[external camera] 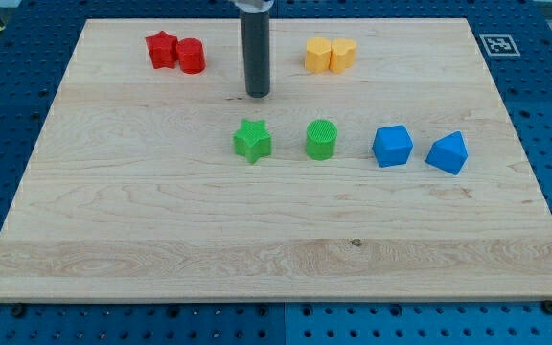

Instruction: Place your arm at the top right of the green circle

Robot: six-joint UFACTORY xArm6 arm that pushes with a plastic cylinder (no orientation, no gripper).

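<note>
Camera view shows my tip (258,94) resting on the surface (161,220) near the middle of its top edge, above the green star (252,141) and up-left of the green circle (322,139). There is no end effector to open or close, only the plain dark rod. The green circle stands near the surface's centre, between the green star and the blue cube (392,146). Another blue block (448,152) lies toward the right edge. Two red blocks (175,53) sit touching near the top-left corner; two yellow blocks (330,55) touch right of my tip.
</note>
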